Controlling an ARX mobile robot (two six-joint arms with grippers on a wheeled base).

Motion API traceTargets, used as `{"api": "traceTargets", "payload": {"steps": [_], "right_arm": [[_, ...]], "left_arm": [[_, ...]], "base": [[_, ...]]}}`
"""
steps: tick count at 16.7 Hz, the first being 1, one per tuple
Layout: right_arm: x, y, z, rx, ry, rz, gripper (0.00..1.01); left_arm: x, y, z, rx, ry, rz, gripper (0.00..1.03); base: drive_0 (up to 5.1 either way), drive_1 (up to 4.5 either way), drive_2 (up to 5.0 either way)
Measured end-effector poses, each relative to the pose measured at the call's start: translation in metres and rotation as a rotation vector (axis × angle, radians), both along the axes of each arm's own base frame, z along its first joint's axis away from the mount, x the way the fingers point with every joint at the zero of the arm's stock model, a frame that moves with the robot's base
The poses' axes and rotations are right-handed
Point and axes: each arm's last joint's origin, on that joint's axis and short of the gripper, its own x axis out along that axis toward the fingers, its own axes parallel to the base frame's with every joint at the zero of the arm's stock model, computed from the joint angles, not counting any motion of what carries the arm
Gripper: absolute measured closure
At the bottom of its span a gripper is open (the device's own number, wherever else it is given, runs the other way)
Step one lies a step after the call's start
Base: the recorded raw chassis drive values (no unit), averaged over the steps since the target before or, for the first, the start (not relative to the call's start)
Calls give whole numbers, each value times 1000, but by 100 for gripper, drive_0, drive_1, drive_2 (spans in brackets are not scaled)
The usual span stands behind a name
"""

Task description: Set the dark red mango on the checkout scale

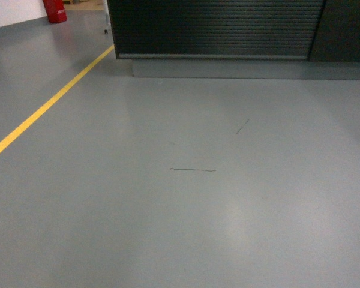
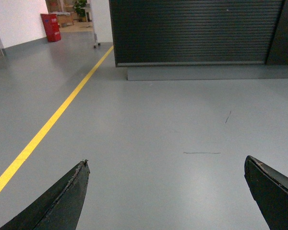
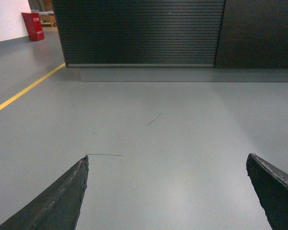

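The checkout (image 1: 216, 30) shows only as its ribbed black front panel at the top of the head view, across a stretch of grey floor. Both wrist views also face that checkout panel (image 2: 197, 31) (image 3: 139, 31). The dark red mango and the scale are out of view. My left gripper (image 2: 166, 163) is open, its two black fingers spread wide over bare floor with nothing between them. My right gripper (image 3: 167, 158) is open and empty in the same way. Neither gripper shows in the head view.
A yellow floor line (image 1: 48, 105) runs diagonally on the left toward the counter's left corner. A red object (image 1: 55, 11) stands far back left by a white wall. A grey plinth (image 1: 246, 67) runs under the counter. Thin dark scuffs (image 1: 193, 170) mark the floor.
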Motion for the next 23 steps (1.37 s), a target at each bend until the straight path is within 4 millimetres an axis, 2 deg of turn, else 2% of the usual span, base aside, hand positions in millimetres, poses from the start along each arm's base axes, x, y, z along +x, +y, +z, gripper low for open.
{"api": "traceTargets", "payload": {"steps": [23], "right_arm": [[0,0,0,0,0,0,3]], "left_arm": [[0,0,0,0,0,0,5]], "base": [[0,0,0]]}}
